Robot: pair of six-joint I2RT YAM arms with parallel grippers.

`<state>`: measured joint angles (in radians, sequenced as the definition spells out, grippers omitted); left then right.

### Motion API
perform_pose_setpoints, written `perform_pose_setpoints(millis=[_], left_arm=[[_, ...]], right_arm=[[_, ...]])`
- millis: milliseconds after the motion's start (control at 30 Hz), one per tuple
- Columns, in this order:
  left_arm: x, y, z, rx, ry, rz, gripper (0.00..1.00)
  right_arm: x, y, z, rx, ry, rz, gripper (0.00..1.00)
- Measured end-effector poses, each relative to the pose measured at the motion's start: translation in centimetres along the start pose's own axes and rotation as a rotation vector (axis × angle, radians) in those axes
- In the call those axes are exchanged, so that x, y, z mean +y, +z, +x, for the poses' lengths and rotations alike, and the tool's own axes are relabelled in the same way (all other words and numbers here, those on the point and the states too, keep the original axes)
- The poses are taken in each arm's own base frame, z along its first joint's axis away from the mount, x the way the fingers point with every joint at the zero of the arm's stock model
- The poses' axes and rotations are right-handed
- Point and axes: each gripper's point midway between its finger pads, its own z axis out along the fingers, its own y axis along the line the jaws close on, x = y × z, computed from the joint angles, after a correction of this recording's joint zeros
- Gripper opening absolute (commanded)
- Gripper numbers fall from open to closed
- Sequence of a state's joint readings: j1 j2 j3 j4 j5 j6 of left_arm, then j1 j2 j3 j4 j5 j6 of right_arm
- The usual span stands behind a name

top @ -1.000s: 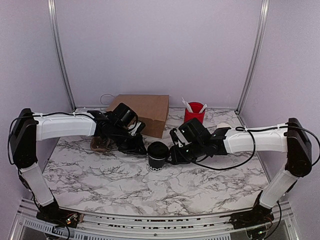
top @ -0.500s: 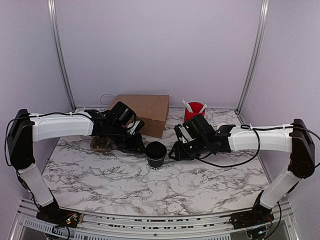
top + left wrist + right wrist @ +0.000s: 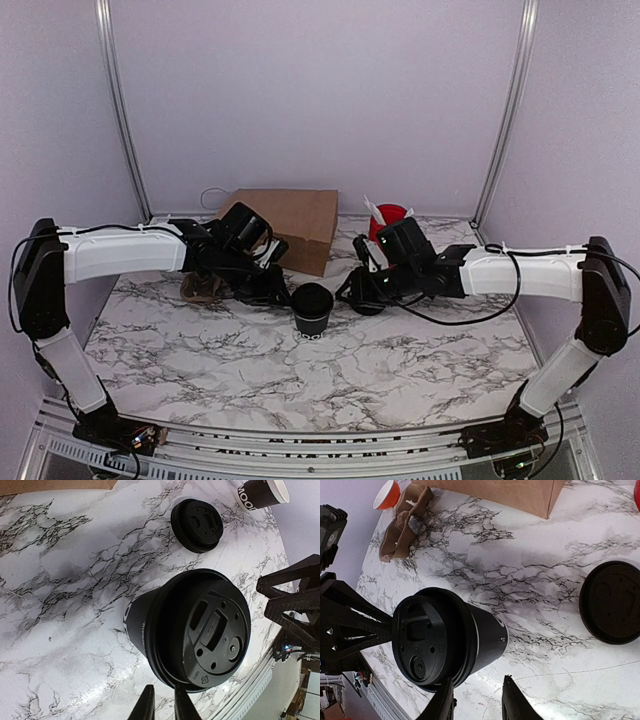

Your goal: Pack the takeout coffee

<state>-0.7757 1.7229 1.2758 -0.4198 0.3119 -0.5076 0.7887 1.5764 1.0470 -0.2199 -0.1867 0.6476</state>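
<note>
The takeout coffee (image 3: 313, 308) is a small black paper cup with a black lid on, standing upright mid-table. Its lid shows large in the left wrist view (image 3: 200, 630). In the right wrist view the coffee (image 3: 440, 637) shows a thin white rim line under the lid. My left gripper (image 3: 283, 296) sits just left of the coffee; its fingers (image 3: 163, 687) are a narrow gap apart with nothing between them. To the coffee's right my right gripper (image 3: 352, 292) hangs open and empty (image 3: 477, 679), clear of the coffee's side.
A loose flat black lid (image 3: 196, 525) (image 3: 612, 602) lies right of the coffee. A second, unlidded black cup (image 3: 262, 492) stands beyond it. A brown paper bag (image 3: 290, 225) and red cup with white sticks (image 3: 390, 220) stand at the back. A brown cup carrier (image 3: 200, 288) lies far left.
My right gripper has drawn back from the coffee, toward the rear. The left arm and the coffee have barely moved.
</note>
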Motion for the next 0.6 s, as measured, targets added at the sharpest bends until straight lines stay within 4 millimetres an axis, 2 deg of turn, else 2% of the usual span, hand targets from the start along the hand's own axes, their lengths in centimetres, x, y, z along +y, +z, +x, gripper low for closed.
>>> perform_pose_setpoints(millis=[300, 600], left_arm=[[0.2, 0.0, -0.2, -0.006, -0.004, -0.007, 0.14], [0.4, 0.2, -0.1, 0.001, -0.005, -0.01, 0.14]], right_arm=[[-0.5, 1.5, 0.4, 0.031, 0.011, -0.01, 0.31], [-0.5, 1.9, 0.4, 0.032, 0.01, -0.019, 0.3]])
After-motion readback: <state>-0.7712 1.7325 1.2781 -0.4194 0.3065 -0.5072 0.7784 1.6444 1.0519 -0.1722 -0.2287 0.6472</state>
